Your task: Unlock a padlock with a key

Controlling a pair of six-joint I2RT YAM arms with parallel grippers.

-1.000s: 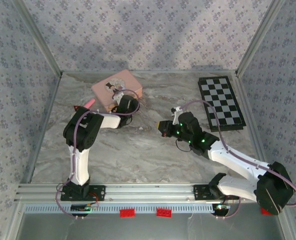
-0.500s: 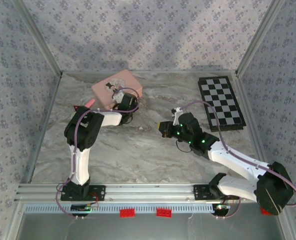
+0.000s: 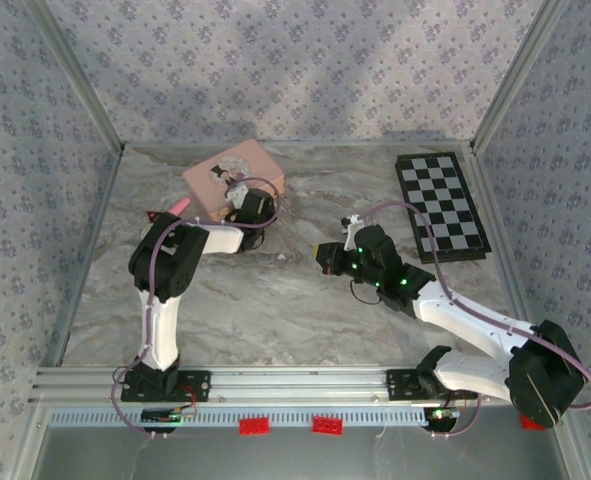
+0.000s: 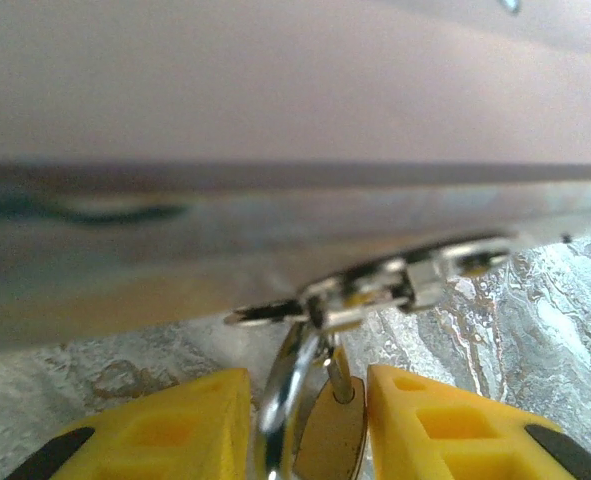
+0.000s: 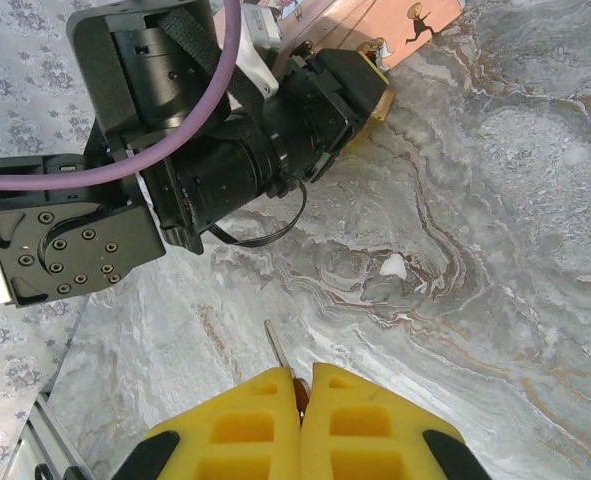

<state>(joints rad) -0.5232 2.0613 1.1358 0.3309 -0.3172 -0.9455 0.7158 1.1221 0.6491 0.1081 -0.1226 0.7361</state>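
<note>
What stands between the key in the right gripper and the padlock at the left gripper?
Nothing visible does. The right gripper holds the key, the left gripper has its open fingers around the padlock on the pink box's latch, and between them lies bare table. Whether the left fingers cover the keyhole, I cannot tell.

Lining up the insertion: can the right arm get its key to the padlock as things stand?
Probably yes. Bare table lies between the right tool, shut on the key, and the padlock at the left tool. The pink box crowds its far side; keyhole direction unclear.
</note>
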